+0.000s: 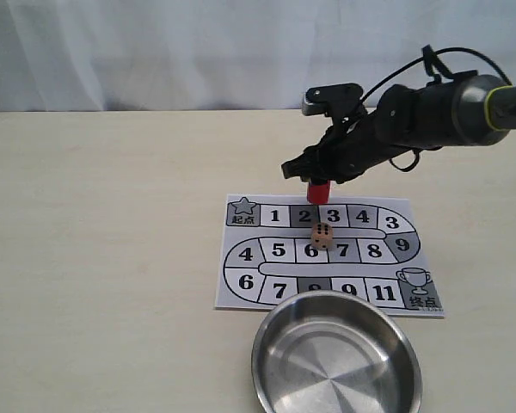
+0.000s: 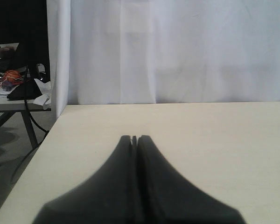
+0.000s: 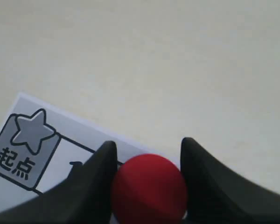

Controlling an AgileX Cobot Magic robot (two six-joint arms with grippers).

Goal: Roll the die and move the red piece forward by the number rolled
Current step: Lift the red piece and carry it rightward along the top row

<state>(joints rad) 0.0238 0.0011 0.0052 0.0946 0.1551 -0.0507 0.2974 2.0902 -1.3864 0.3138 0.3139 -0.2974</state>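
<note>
The red piece is a small red cylinder at the far edge of the numbered paper board, over squares 2 and 3. My right gripper comes in from the right and is shut on it. In the right wrist view both black fingers press the sides of the red piece. Whether the piece rests on the board or hangs just above it I cannot tell. The die, a light wooden cube with black dots, lies on the board near square 6. My left gripper is shut and empty over bare table, and is out of the exterior view.
A round steel bowl stands at the near edge, overlapping the board's bottom row. The board has a star start square and a trophy end square. A white curtain backs the table. The left wrist view shows the table's edge.
</note>
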